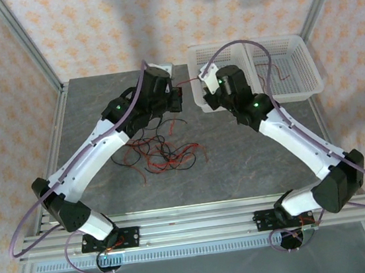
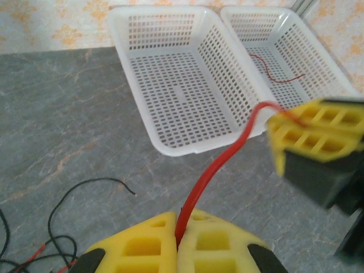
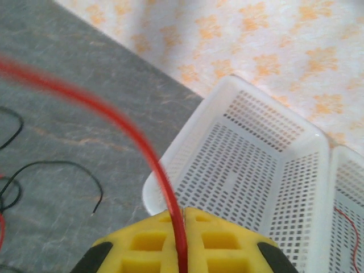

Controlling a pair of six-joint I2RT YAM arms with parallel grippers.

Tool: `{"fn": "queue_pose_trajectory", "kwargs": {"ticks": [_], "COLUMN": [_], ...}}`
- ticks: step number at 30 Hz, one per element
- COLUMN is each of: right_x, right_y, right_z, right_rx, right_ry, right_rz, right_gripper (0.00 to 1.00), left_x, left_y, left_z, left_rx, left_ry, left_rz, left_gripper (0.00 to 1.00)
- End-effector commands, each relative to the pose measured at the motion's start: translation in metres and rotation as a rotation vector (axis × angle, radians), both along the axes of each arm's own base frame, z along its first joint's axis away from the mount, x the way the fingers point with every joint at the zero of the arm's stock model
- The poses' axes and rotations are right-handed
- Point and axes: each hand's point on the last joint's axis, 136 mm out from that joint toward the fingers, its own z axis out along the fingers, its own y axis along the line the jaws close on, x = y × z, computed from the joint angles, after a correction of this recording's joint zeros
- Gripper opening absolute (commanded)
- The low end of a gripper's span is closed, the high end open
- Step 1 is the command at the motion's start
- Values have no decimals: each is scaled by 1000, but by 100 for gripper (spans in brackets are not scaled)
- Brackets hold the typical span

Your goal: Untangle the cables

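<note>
**One red wire pinched at both ends, lifted off the heap**

Left gripper [image 2: 182, 226]: jaws pressed together on a red wire [image 2: 226, 154], which comes straight up out of the seam between the yellow pads.

Right gripper [image 3: 183, 230]: likewise closed on the same wire, pinching its other end. In the left wrist view, that gripper sits up and to the right, just over the near edge of the basket [image 2: 170, 150].

Reading of the hold: a grip at each end lets the arms draw the strand taut and free, so it cannot drag its neighbours along. The right gripper is on the basket side, which suggests it is placed to carry the strand over for the drop.

The wire itself is thin, glossy and springy. It bows in a loose curve between the two grips, not yet pulled straight.

The basket has two compartments. The left one is bare, and the right one has a single red strand [image 2: 274, 73] lying on its floor.

Further out, the rest of the cables [image 1: 164, 153] lie in a small loose tangle of red and black curls on the grey table [image 1: 258, 157], between the two arms and well apart from the basket. One black wire [image 2: 85, 187] loops out at the tangle's edge.
</note>
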Motion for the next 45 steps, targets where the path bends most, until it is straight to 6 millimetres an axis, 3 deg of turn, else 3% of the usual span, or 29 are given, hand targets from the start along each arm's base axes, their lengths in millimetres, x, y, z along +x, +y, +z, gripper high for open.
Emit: {"fn": "queue_pose_trajectory", "kwargs": {"ticks": [1,9,11,13,16,21,28,33,37,41,45], "right_x": [11,16,16,18,26,37,60,88,121,159,188], "right_y": [-39,-89,-93,-101,-125,-178,-257,-293,-311,-329,-344], "right_z": [53,98,104,108,111,116,110,89,58,7,-63], "right_rx": [128,325,339,338,330,361,438,460,464,428,413], "right_ry": [-140,-261,-277,-285,-295,-323,-368,-367,-326,-224,-72], "right_rz": [-180,-362,-369,-401,-500,-692,-931,-1009,-1020,-1067,-1121], "right_gripper": [0,0,0,0,0,0,0,0,0,0,0], "left_x": [-9,-17,-18,-18,-19,-24,-32,-39,-43,-46,-48], "left_y": [11,7,5,3,9,21,40,55,64,70,75], "left_z": [-4,-28,-30,-29,-23,-19,-38,-54,-66,-76,-83], "left_rx": [-1,-35,-47,-61,-71,-66,-47,-43,-31,-34,-15], "left_ry": [-2,24,27,19,-5,-24,-3,8,20,29,41], "left_rz": [39,12,-1,-4,16,54,119,174,210,233,251], "left_gripper": [7,17,28,46,64,67,67,67,67,67,67]}}
